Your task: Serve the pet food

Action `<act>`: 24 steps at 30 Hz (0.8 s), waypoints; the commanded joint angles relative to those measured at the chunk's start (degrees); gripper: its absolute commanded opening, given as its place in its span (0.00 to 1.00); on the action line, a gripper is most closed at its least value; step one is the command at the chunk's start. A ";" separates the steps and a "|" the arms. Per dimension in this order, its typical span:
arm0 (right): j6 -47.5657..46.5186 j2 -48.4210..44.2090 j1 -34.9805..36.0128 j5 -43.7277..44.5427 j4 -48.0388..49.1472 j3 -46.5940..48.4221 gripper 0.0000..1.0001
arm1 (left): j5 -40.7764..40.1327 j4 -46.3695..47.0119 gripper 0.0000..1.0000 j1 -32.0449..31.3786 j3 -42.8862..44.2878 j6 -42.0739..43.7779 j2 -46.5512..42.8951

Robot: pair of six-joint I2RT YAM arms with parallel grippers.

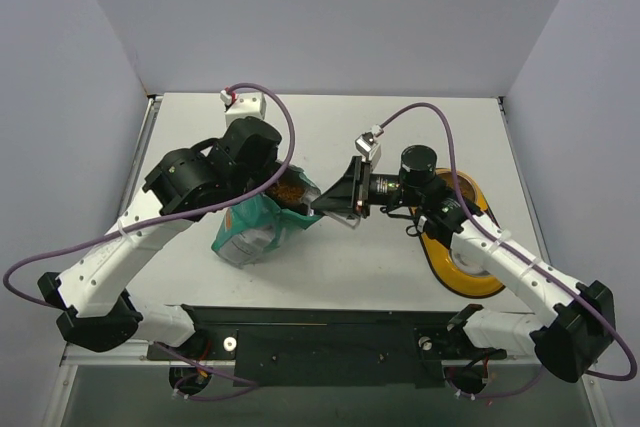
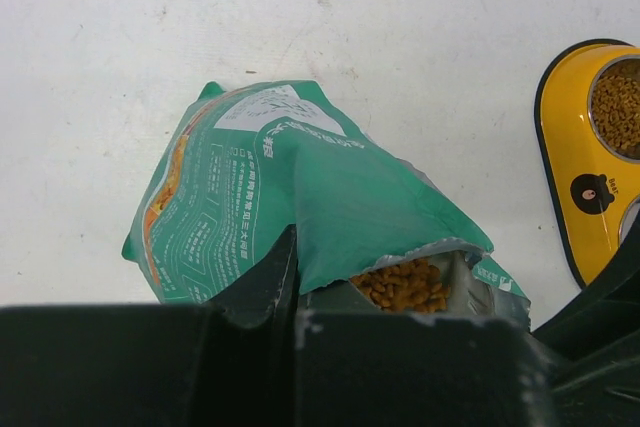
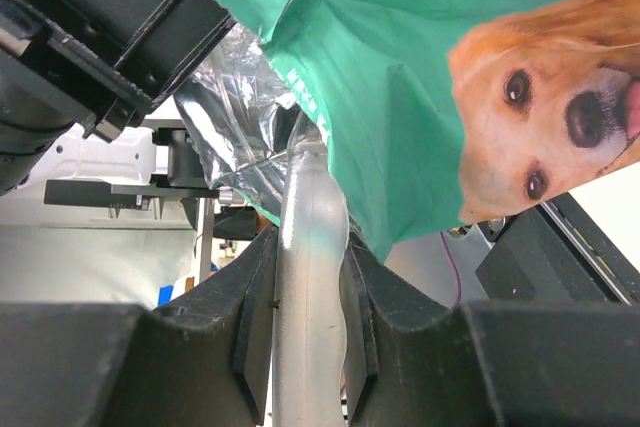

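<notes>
The pet food (image 1: 291, 190) shows as golden-brown kibble in the torn-open mouth of a teal-green bag (image 1: 250, 232) lying tilted at mid-table; the kibble also shows in the left wrist view (image 2: 405, 285). My left gripper (image 1: 272, 185) is shut on the bag's upper edge (image 2: 300, 187) and holds the mouth up. My right gripper (image 1: 328, 205) is shut on the clear plastic scoop's handle (image 3: 310, 347). The scoop's head reaches into the bag's foil-lined mouth (image 3: 235, 117) and is hidden there. More kibble lies in a steel bowl (image 2: 618, 107).
A yellow double-bowl feeder (image 1: 470, 272) sits at the right, partly under my right arm; it also shows in the left wrist view (image 2: 575, 147). The bag's dog picture (image 3: 540, 107) faces the right wrist camera. White table (image 1: 330, 127) with walls on three sides.
</notes>
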 commanded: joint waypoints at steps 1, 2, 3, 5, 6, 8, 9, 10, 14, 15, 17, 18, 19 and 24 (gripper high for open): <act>-3.06 -1.52 -0.54 1.40 -3.27 5.38 0.00 | 0.29 13.42 0.00 1.45 1.66 -0.37 -4.67; -3.42 -1.70 -0.63 1.05 -3.90 5.47 0.00 | 0.38 13.59 0.00 1.45 1.57 -0.55 -4.67; -3.95 -2.31 -1.15 0.52 -4.87 5.38 0.00 | 0.38 13.77 0.00 1.71 1.57 -0.55 -4.76; -4.48 -2.75 -1.42 -0.45 -5.66 4.77 0.00 | 0.11 14.21 0.00 1.97 1.75 -0.55 -4.94; -4.57 -3.10 -1.51 -0.97 -5.58 4.24 0.00 | 0.03 14.56 0.00 2.15 1.75 -0.55 -5.11; -4.31 -3.72 -1.51 -1.41 -5.06 3.80 0.00 | -0.24 15.00 0.00 2.41 1.66 -0.55 -5.37; -4.30 -4.24 -1.60 -1.42 -5.05 3.54 0.00 | -0.41 15.09 0.00 2.50 1.66 -0.55 -5.55; -3.95 -4.68 -1.77 -1.76 -4.97 3.36 0.00 | -0.76 15.18 0.00 2.59 1.66 -0.55 -5.64; -2.38 -6.19 -2.65 -1.86 -2.70 1.69 0.00 | -2.26 15.18 0.00 3.12 1.40 -0.46 -6.25; -1.41 -5.75 -2.74 -1.77 -1.03 1.17 0.00 | -2.61 15.26 0.00 3.20 1.40 -0.46 -6.34; 3.50 -3.81 -2.56 -2.29 6.61 0.73 0.00 | -3.58 15.44 0.00 3.38 1.48 -0.55 -6.61; 5.17 -3.29 -2.65 -2.56 8.46 0.81 0.00 | -3.93 15.70 0.00 3.47 1.74 -0.55 -6.69; 4.93 -3.46 -2.74 -3.08 7.79 1.07 0.00 | -4.19 15.79 0.00 3.47 1.83 -0.64 -6.69; 2.20 -4.69 -3.35 -4.31 2.15 3.01 0.00 | -5.34 15.88 0.00 3.56 1.40 -1.69 -7.13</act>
